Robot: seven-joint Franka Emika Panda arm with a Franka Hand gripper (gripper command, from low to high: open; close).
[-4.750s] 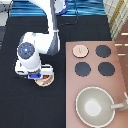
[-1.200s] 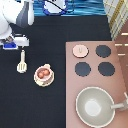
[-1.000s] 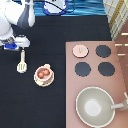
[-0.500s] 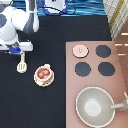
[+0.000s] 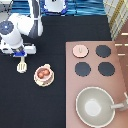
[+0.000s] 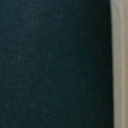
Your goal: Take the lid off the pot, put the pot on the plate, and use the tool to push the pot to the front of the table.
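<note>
**Pot on plate, lid on stove, gripper over the spatula**

Exterior view: the white Panda arm reaches down from the exterior view's top-left; its gripper (image 5: 20,54) stands over the large flat black table (image 5: 55,105) at the exterior view's left, directly above the handle end of the small cream-coloured spatula tool (image 5: 21,67); whether the claw is open, closed or gripping the handle cannot be told. The spatula's wider head points toward the exterior view's bottom; it lies just beside the small pink round pot (image 5: 43,74), on that pot's left; the two appear apart. The pot, uncovered and showing reddish-orange items inside, sits on the small round cream-coloured plate (image 5: 44,82), whose rim shows beneath it. The small flat pink lid (image 5: 80,50) lies on the pinkish-brown stove panel (image 5: 120,70), beside three black burners (image 5: 104,51); the large grey-beige sink (image 5: 96,107) occupies the panel's lower part.

Wrist view: dark table surface (image 6: 50,65) fills most of the picture; a pale cream strip (image 6: 119,65) runs along one edge; its identity cannot be told.
</note>
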